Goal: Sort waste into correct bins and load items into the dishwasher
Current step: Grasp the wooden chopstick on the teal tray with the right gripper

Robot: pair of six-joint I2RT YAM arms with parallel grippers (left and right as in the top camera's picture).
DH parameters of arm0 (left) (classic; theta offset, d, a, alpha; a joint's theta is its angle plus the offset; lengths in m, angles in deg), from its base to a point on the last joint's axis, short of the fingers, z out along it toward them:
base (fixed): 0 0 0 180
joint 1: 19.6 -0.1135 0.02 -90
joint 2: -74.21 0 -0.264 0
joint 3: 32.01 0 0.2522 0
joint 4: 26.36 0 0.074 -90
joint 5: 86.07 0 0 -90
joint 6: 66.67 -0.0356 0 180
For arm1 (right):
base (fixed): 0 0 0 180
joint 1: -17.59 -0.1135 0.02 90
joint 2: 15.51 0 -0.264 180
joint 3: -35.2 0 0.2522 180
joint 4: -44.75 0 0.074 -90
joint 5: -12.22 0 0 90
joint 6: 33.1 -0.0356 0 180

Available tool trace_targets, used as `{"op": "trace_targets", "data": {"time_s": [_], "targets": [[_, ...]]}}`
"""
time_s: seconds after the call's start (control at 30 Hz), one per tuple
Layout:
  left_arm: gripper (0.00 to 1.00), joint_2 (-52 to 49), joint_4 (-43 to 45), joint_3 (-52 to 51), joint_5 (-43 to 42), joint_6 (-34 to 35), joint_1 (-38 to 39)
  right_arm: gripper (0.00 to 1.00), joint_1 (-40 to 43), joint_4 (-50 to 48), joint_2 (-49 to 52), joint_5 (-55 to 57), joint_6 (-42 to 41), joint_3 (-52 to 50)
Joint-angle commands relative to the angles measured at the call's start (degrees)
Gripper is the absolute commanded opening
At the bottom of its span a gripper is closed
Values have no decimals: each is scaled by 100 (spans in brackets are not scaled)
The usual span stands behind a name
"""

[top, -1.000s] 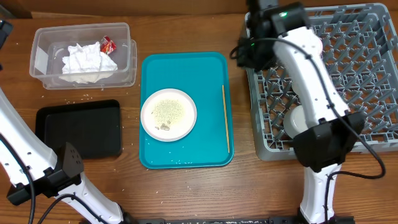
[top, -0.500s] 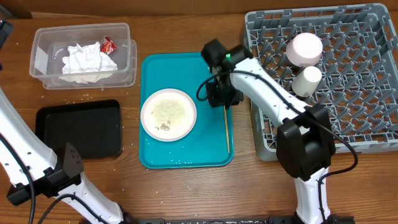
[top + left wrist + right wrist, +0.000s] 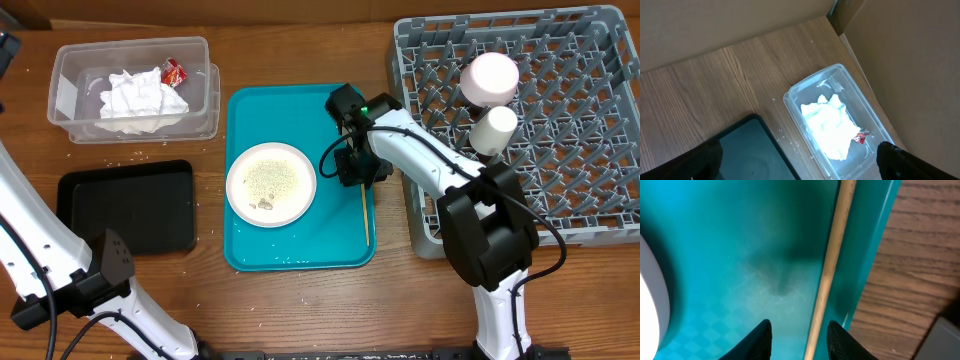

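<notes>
Far left of wooden table [image 3: 300, 310]: clear rectangular plastic tub [image 3: 70, 75], containing crumpled white paper tissue [image 3: 140, 95] and, at its far right corner, small red snack wrapper [image 3: 174, 70]. Near of tub and apart from it: flat shallow black rectangular tray [image 3: 127, 207]. Scattered whitish specks [image 3: 130, 155] on bare wood between the two.

Centre: large teal rectangular serving tray [image 3: 300, 245]. On its left half, round white plate [image 3: 236, 190] carrying loose whitish rice-like crumbs [image 3: 268, 178] (a few darker bits toward the near edge). Along the right edge of the teal one, thin pale wooden stick [image 3: 365, 215], lying near-to-far.

Right: large square grey plastic dish rack [image 3: 580, 150] with lattice floor and upright pegs. In its far left part, round whitish bowl [image 3: 493, 75], rim down. Just near of that, small white tumbler cup [image 3: 494, 128]; contact between the two cannot be told.

Right gripper [image 3: 800, 332]: low over right side of teal tray, above far part of stick. Jaws partly apart, straddling stick; one finger [image 3: 837, 340] just beside it, other clear of it with teal showing between. Not clamped on anything.

Left gripper [image 3: 799, 150]: high above far left of table, looking down on tub and black tray. Fingers [image 3: 900, 160] spread wide at lower corners of wrist view. Holding nothing.
</notes>
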Motion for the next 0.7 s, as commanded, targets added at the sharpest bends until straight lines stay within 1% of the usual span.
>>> {"op": "trace_targets", "data": {"time_s": [0.0, 0.13, 0.37, 0.57, 0.6, 0.67], "targets": [[100, -52, 9, 13, 0, 50, 39, 38, -28, -81, -48, 57, 55, -50], [100, -52, 9, 13, 0, 50, 39, 38, -28, -138, -48, 57, 33, -70], [100, -52, 9, 13, 0, 50, 39, 39, -28, -540, -48, 186, 33, -481], [100, -52, 9, 13, 0, 50, 39, 39, -28, -623, -48, 144, 33, -684], [100, -52, 9, 13, 0, 50, 39, 36, -28, -621, -48, 120, 13, -697], [100, -52, 9, 13, 0, 50, 39, 24, -31, -610, -48, 46, -20, -697]]}}
